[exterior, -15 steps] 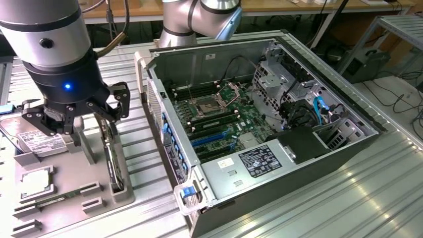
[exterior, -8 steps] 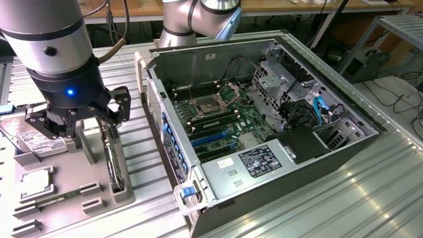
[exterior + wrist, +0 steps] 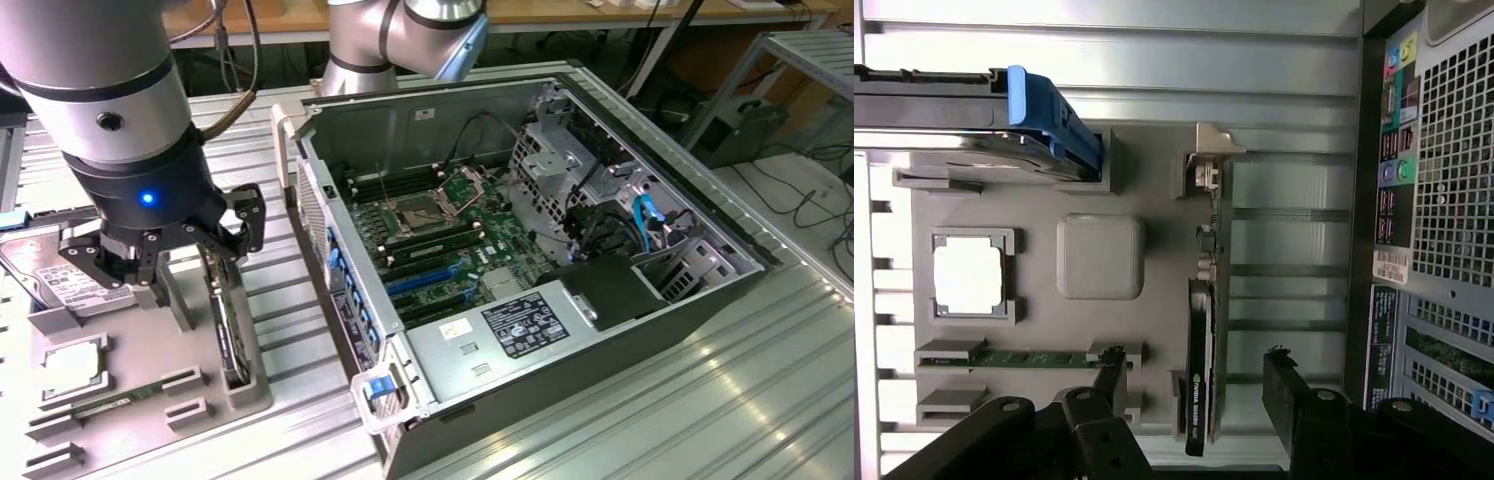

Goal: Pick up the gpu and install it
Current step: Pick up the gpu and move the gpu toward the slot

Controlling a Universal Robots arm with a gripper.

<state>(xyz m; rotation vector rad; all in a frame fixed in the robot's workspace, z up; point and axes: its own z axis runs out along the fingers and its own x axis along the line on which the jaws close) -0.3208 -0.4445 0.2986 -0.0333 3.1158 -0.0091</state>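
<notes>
Robot arm [image 3: 107, 110] looms at the near left of the exterior view, hanging over the grey tray [image 3: 147, 345]. Ribbed metal tabletop [image 3: 721, 390] carries everything. Computer case [image 3: 534, 200] lies on its side at the exterior view's right, side panel off, motherboard [image 3: 441, 235] exposed. Tray sits just beside the case wall. Hard drive [image 3: 67, 285] lies at the tray's far left corner, partly hidden by the arm.

gpu [image 3: 230, 335] stands on edge in a slot along the tray's right side, nearest the case, outside it. Pincer [image 3: 1196, 356] is spread wide, one finger on either side of the gpu, a gap showing on both sides, holding nothing. Case wall is close to the finger on that side. The memory stick [image 3: 1034, 358] slot is close by the other finger.

Wrist view adds:
- gpu's pale metal bracket [image 3: 1211, 160] at the end away from the fingers
- pale square pad [image 3: 1101, 257] mid-tray
- cpu [image 3: 969, 278] in its frame
- blue clip [image 3: 1049, 110] on the hard drive
- case's perforated rear panel [image 3: 1454, 150] with ports

Exterior view adds:
- case interior
- blue latch [image 3: 383, 390] on the case's near corner
</notes>
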